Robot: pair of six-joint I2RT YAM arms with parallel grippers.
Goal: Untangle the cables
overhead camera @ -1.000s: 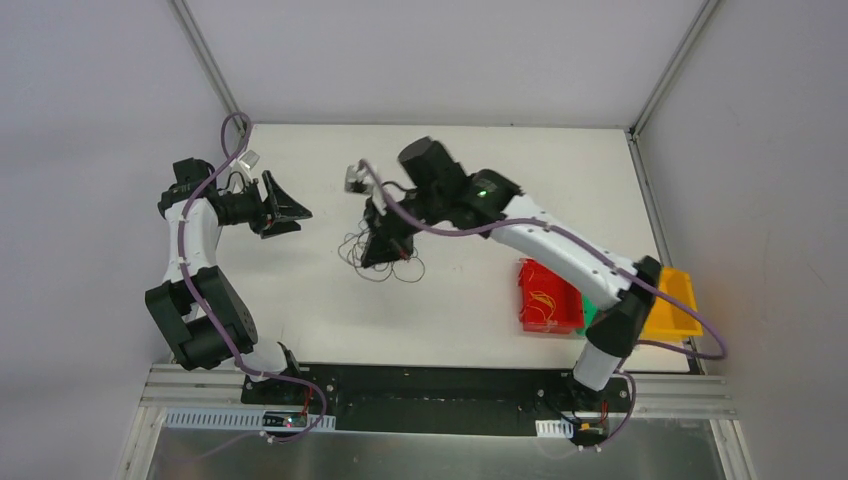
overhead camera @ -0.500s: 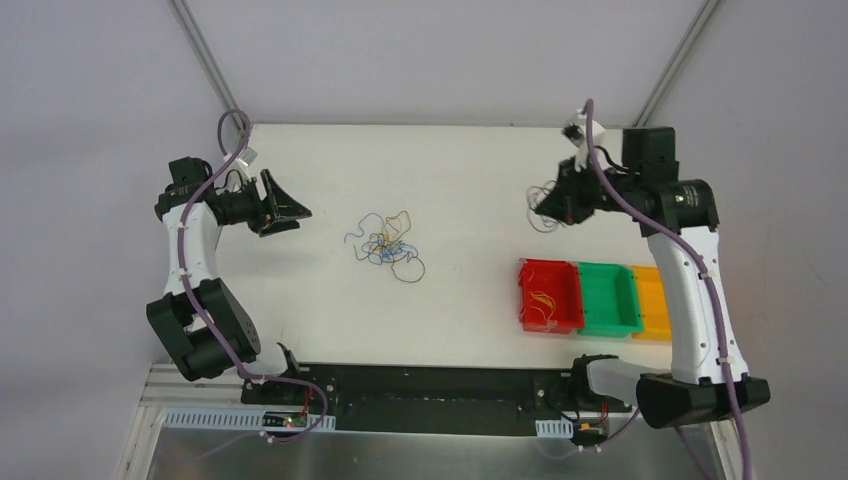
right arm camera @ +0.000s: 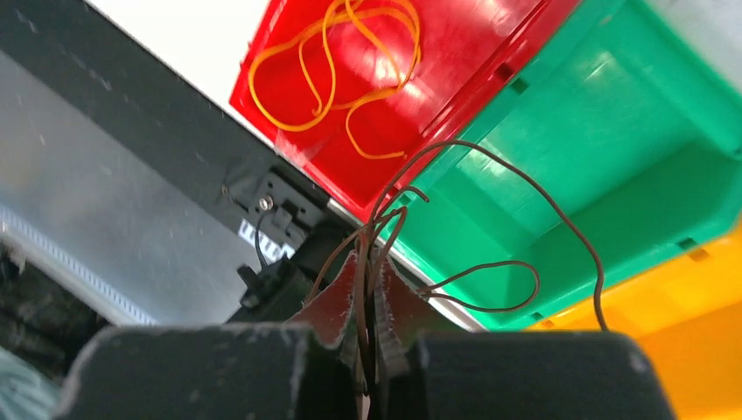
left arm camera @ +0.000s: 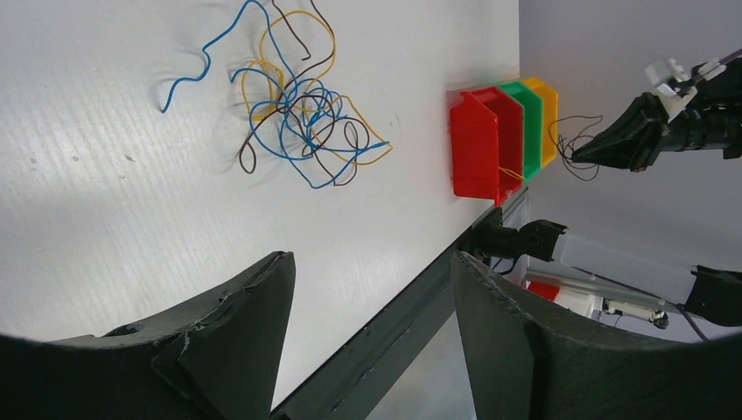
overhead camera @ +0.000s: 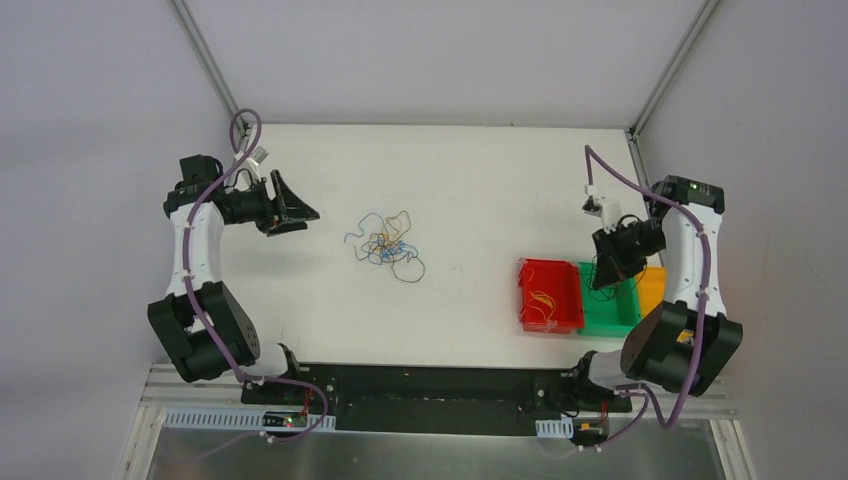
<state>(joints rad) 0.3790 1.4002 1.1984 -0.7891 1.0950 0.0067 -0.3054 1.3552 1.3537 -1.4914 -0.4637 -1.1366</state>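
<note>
Now the right gripper [right arm camera: 367,271] is hanging just above the green bin [right arm camera: 612,114], its fingers clenched on 1 dark cable [right arm camera: 378,229] whose loops are dangling over that bin. I think it should be going lower, toward the bin's middle, before letting go, so that no loop is catching the rim. The left gripper [left arm camera: 372,267], far left of the green bin, is standing released and empty.

Counting: 1 table [overhead camera: 480,170]; 3 bins, with the red bin [overhead camera: 548,280] and the yellow bin [overhead camera: 652,292] touching the green bin on either side; 2 grippers; 1 tangle [overhead camera: 385,245] lying well left of the green bin; 1 orange cable [overhead camera: 543,302] in the red bin.

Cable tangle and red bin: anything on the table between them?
No: bare table between the cable tangle and the red bin, clearest in the top view.
</note>
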